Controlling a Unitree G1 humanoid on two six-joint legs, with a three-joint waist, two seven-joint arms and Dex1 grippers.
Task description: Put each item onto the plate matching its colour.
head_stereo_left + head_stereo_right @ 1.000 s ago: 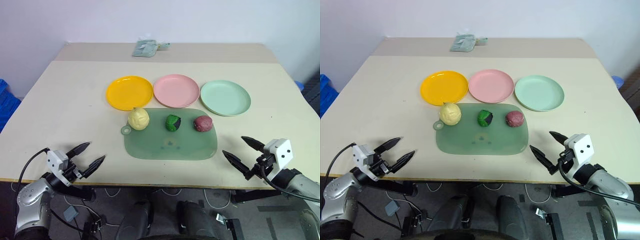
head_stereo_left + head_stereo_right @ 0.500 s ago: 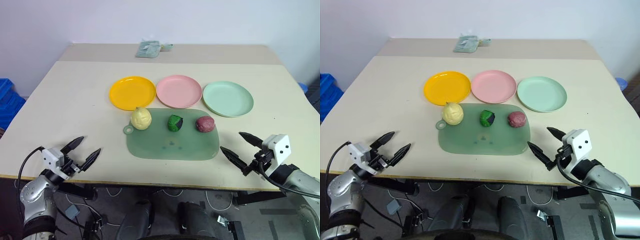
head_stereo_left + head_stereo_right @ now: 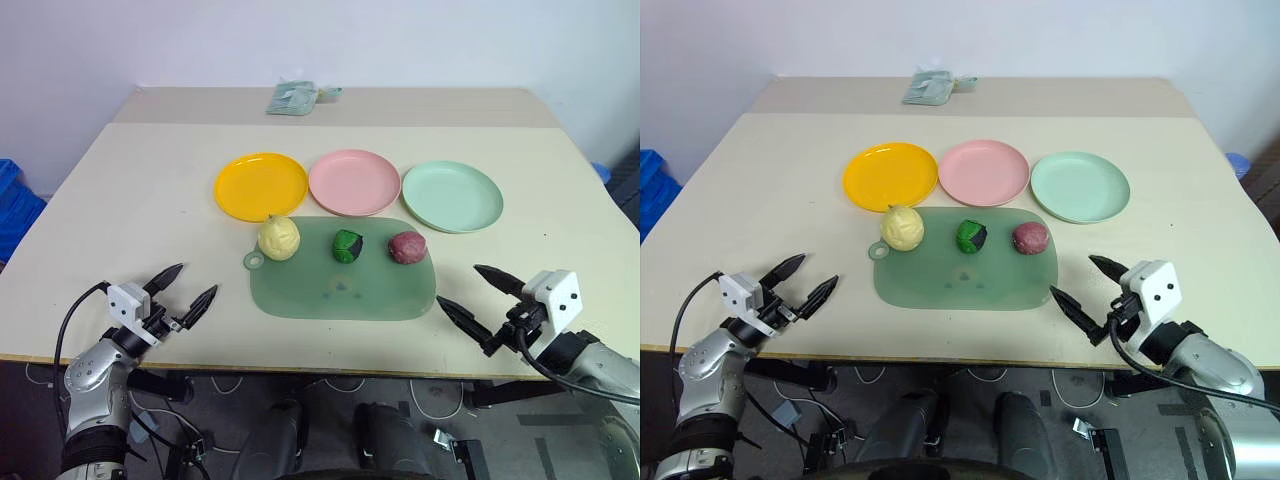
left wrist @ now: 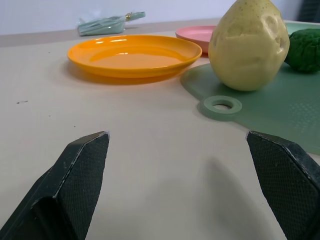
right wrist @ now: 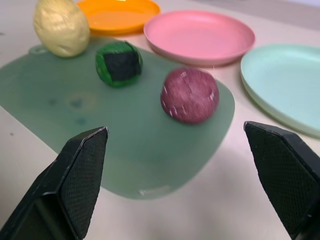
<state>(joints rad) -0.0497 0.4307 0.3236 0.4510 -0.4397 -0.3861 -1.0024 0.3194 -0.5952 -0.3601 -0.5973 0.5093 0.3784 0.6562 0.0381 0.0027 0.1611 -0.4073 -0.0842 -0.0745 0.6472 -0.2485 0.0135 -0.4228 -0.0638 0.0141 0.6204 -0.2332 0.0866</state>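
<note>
Three toy foods lie in a row on a translucent green mat (image 3: 345,290): a pale yellow item (image 3: 278,238) on the left, a dark green item (image 3: 348,245) in the middle, a maroon item (image 3: 407,246) on the right. Behind the mat stand a yellow plate (image 3: 261,186), a pink plate (image 3: 354,182) and a mint green plate (image 3: 452,196), all bare. My left gripper (image 3: 186,291) is open over the table, left of the mat. My right gripper (image 3: 472,296) is open just off the mat's right edge. Neither holds anything.
A small pale green packet (image 3: 294,97) lies at the far edge of the table. The table's front edge (image 3: 300,368) runs just below both grippers. Something blue (image 3: 14,200) sits off the table's left side.
The left gripper has edged toward the mat and the right gripper has risen a little and drawn closer to the mat's right edge. Both stay open. The items and plates have not moved.
</note>
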